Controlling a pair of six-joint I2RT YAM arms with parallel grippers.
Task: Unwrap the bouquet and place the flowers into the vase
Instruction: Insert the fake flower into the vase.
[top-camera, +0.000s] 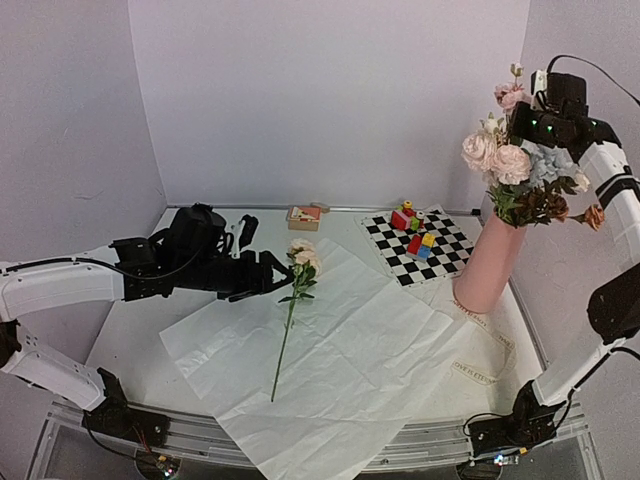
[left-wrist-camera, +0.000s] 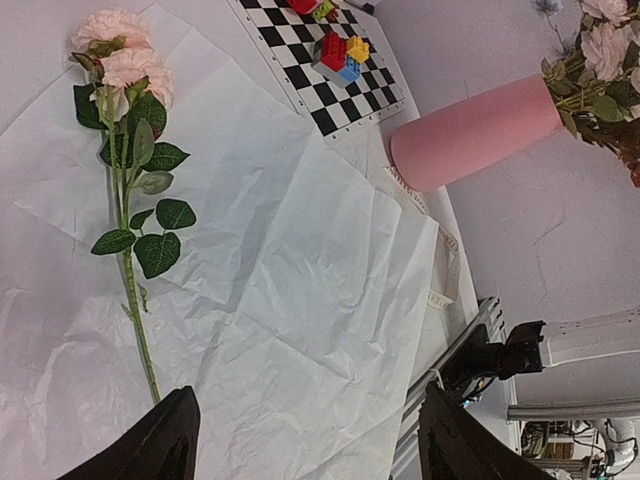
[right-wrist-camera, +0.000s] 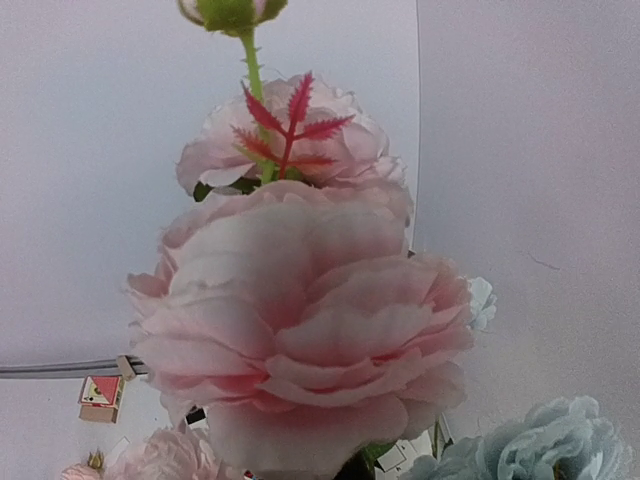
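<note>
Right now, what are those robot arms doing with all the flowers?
The right arm is at the flowers in the pink vase. The white paper is spread open. The right gripper is up at the flower tops in the vase, closed. One pink rose lies on the paper, and the left gripper hangs open right beside it.

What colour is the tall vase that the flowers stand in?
The vase is plain pink; the top external view shows it best.
</note>
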